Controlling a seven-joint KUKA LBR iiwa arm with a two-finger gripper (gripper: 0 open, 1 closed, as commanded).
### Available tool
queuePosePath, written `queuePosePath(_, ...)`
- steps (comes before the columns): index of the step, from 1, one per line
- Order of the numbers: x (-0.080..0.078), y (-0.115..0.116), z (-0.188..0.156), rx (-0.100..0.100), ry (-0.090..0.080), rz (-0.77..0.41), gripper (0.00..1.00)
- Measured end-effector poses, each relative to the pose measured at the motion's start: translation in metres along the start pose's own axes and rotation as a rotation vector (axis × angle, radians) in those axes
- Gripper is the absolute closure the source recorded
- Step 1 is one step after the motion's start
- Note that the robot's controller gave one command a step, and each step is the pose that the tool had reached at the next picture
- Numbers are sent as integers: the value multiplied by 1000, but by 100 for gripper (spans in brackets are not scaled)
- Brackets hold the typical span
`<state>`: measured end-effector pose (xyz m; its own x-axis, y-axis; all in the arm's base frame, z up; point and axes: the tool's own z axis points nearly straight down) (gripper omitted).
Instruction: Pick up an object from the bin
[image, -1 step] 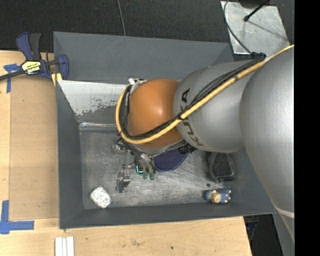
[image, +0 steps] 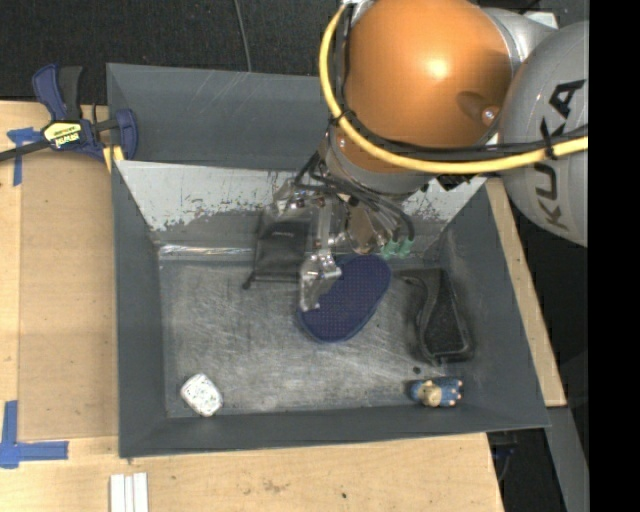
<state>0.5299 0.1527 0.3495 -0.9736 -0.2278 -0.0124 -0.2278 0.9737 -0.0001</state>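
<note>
While a white lump (image: 201, 394) lay well to their lower left, the fingers (image: 313, 283) hung over the left edge of a dark blue oval pad (image: 352, 298), clenched or released I could not tell; a black strap (image: 441, 318) lay farther right.

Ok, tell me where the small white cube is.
In the camera view, the small white cube lies alone in the bin, at its lower left corner, well left of the dark blue oval pad at the middle.

Looks scuffed and matt on the grey metal bin (image: 135, 330); finely meshed on the dark blue oval pad (image: 352, 300); glossy on the orange cover (image: 430, 60).
</note>
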Motion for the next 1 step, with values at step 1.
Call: queuePosePath(1,50,-65,78,2,20,5,0)
